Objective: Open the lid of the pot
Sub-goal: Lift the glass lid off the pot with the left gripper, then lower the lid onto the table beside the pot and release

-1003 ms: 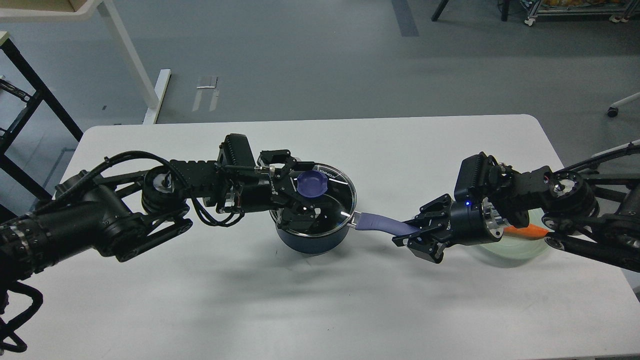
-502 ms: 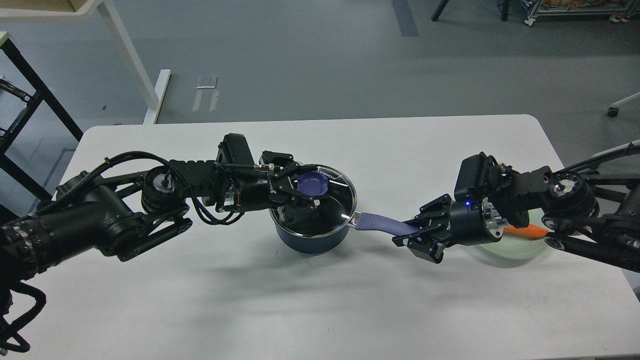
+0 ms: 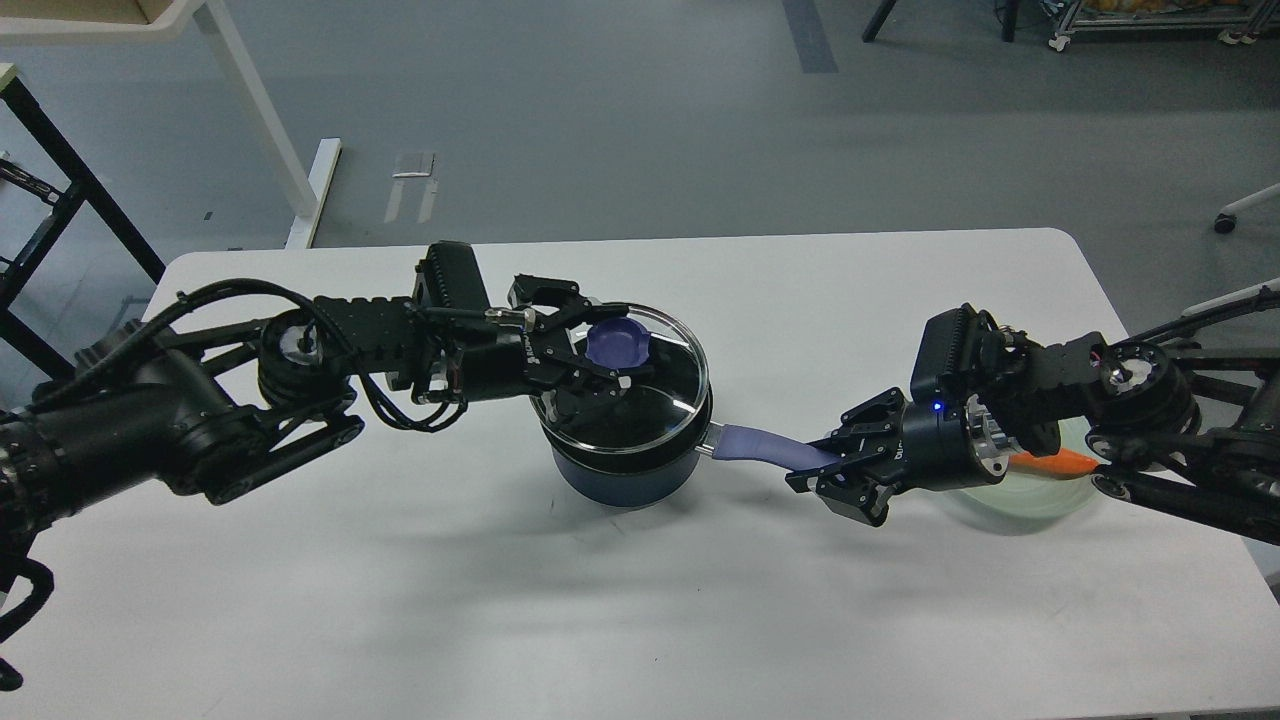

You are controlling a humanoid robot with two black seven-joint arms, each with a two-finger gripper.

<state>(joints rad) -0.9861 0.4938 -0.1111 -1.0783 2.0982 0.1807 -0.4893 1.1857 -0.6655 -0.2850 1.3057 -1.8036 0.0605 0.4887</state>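
A dark blue pot (image 3: 620, 478) stands at the middle of the white table (image 3: 400, 560), its purple handle (image 3: 765, 445) pointing right. Its glass lid (image 3: 650, 395) with a purple knob (image 3: 617, 346) is raised a little above the pot rim and shifted up-left. My left gripper (image 3: 600, 350) is shut on the lid's knob and holds the lid. My right gripper (image 3: 835, 470) is shut on the far end of the pot's handle.
A pale green plate (image 3: 1035, 495) with an orange carrot (image 3: 1050, 462) lies under my right arm at the right. A white table leg (image 3: 265, 120) and a black frame (image 3: 60, 180) stand on the floor beyond the far-left edge.
My left gripper has lifted the lid off the pot rim and drawn it up and to the left. The right arm and the pot have stayed put.
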